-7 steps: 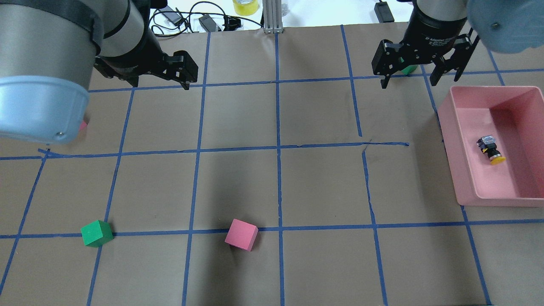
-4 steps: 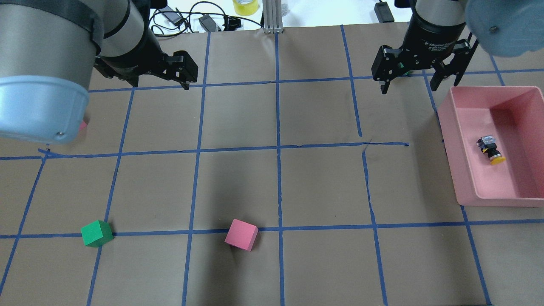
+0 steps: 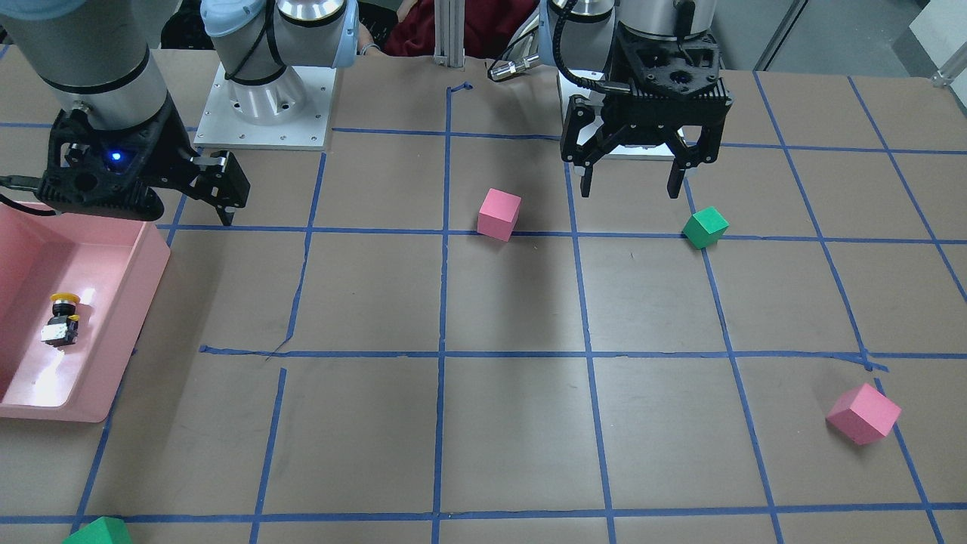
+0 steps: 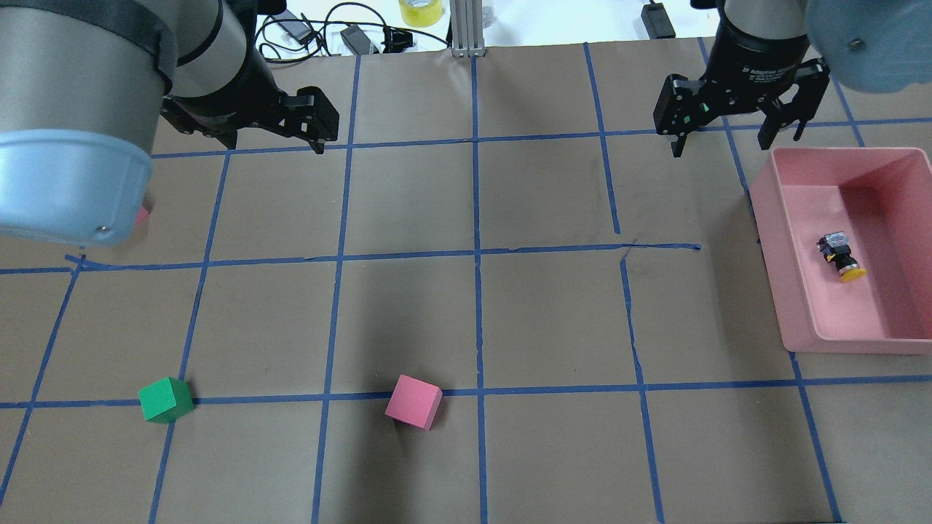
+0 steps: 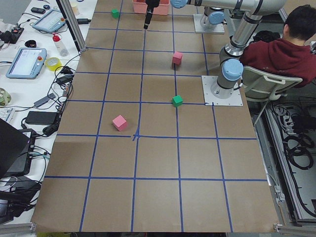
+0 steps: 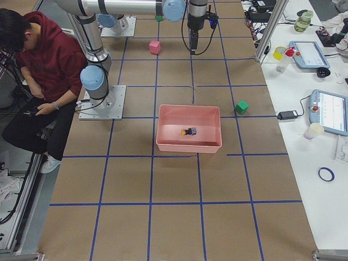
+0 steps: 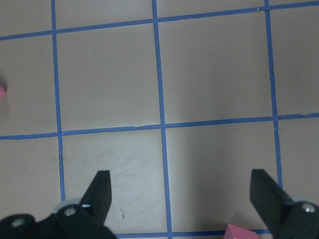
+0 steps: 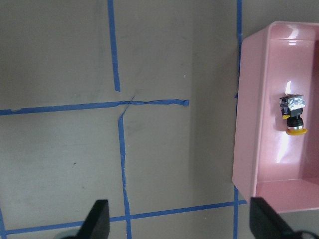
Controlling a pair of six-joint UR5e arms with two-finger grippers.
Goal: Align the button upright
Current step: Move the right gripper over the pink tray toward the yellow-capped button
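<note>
The button lies on its side in the pink bin at the table's right, yellow cap toward the robot and grey base away. It also shows in the front-facing view and the right wrist view. My right gripper is open and empty. It hovers above the table just left of the bin. My left gripper is open and empty above the table's far left part, far from the button.
A green cube and a pink cube sit near the robot's side. Another pink cube and a green cube lie toward the far side. Cables and tape lie beyond the far edge. A person sits beside the robot's base.
My right gripper has moved to the right, closer to the bin, still open. The button, the cubes and my left arm have not moved.
</note>
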